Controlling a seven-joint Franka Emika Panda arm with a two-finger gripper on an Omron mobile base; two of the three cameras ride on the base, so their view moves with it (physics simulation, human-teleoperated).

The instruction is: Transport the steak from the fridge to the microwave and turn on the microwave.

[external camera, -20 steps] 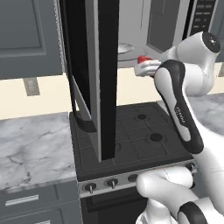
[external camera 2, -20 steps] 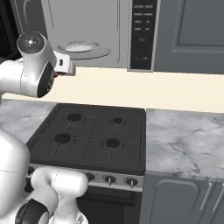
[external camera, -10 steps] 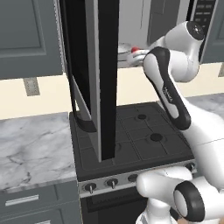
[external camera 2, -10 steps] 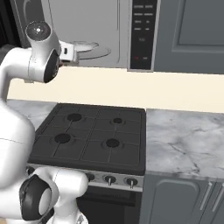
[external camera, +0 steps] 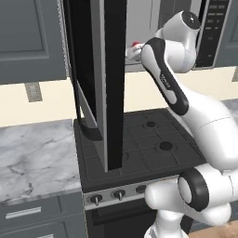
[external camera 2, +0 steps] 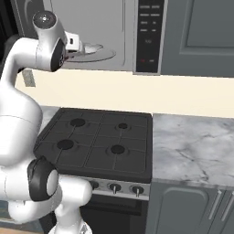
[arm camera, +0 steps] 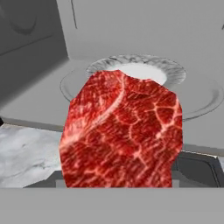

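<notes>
The steak [arm camera: 122, 131], pinched in the hand [external camera: 135, 50], hangs at the open microwave [external camera 2: 114, 34] mouth, before its turntable [arm camera: 140, 83]. It looks soft, slick and light; a grip across the thick middle seems safest.

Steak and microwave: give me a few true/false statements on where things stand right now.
1. The steak is held in the hand. True.
2. The microwave door is shut. False: it stands swung open over the stove.
3. The steak already lies on the turntable. False: it is held in front of the turntable, at the microwave opening.
4. The microwave sits above the stove. True.
5. A pot stands on one of the stove burners. False: all four burners are bare.
</notes>
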